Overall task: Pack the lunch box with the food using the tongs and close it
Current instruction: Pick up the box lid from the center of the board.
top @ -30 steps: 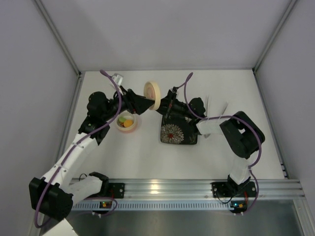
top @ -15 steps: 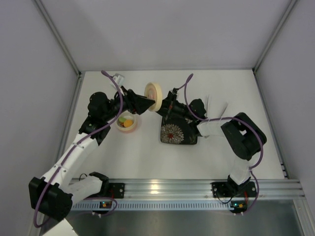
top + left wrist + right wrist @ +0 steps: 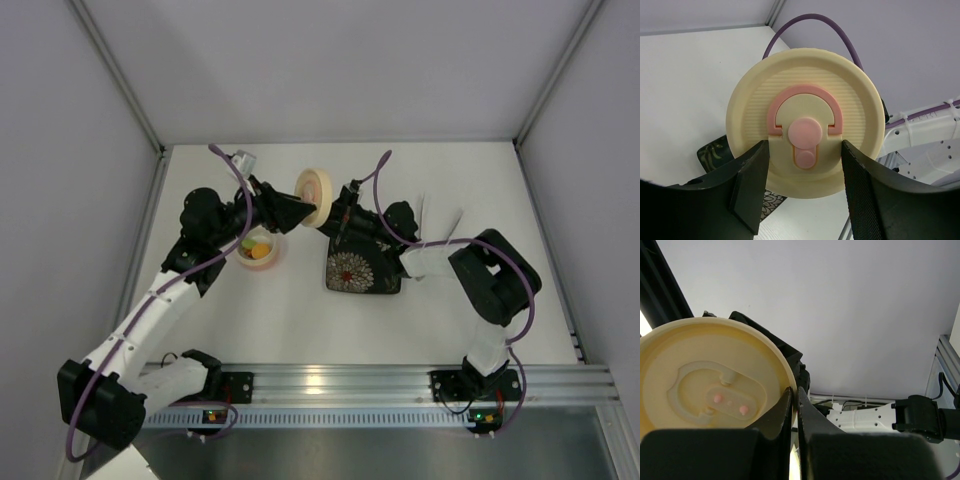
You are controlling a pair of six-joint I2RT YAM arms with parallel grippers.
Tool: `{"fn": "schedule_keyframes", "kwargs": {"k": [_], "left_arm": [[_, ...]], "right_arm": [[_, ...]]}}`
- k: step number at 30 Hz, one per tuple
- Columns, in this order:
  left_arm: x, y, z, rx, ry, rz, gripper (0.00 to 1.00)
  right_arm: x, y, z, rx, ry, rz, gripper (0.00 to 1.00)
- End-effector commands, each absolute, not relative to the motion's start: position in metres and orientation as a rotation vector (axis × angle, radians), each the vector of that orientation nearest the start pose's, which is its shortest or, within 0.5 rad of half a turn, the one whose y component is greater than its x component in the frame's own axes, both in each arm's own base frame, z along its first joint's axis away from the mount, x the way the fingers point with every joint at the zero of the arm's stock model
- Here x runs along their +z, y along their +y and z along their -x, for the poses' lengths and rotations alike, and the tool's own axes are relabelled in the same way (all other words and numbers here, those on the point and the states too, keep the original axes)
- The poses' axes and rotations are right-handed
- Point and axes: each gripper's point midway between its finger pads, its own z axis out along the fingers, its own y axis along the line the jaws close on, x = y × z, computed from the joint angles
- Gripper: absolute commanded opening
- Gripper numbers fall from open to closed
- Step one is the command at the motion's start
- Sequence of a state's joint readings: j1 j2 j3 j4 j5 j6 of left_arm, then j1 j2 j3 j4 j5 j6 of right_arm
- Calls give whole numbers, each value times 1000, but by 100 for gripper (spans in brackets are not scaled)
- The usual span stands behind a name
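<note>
The lunch box [image 3: 272, 262] sits open at centre-left of the top view with the food [image 3: 258, 248] inside, so packing looks done and only closing is left. The lid [image 3: 313, 194] is held upright in the air just to the box's upper right. The right gripper [image 3: 795, 396] pinches its rim and the left gripper [image 3: 805, 150] is clamped across it. The black plate [image 3: 363, 272] lies further right.

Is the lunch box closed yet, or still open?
Open. From above, the food lies uncovered inside the lunch box, while the lid is held on edge in the air beside it, not on it.
</note>
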State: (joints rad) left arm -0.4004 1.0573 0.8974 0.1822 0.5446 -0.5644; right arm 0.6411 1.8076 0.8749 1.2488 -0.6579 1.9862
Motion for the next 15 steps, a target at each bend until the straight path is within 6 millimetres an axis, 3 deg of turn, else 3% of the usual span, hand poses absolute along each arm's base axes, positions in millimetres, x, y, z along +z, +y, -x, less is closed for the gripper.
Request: {"fn": "schedule_keyframes", "kwargs": {"k": [1, 7, 15], "left_arm": [[340, -242, -282, -1137, 1624, -364, 46], [342, -242, -282, -1126, 1630, -361, 23], [345, -241, -280, -1123, 1623, -351, 5]], "right_arm": [[350, 374, -248, 2574, 1603, -131, 0], [345, 376, -251, 2552, 1624, -133, 2], [343, 377, -253, 2546, 1624, -132, 7]]}}
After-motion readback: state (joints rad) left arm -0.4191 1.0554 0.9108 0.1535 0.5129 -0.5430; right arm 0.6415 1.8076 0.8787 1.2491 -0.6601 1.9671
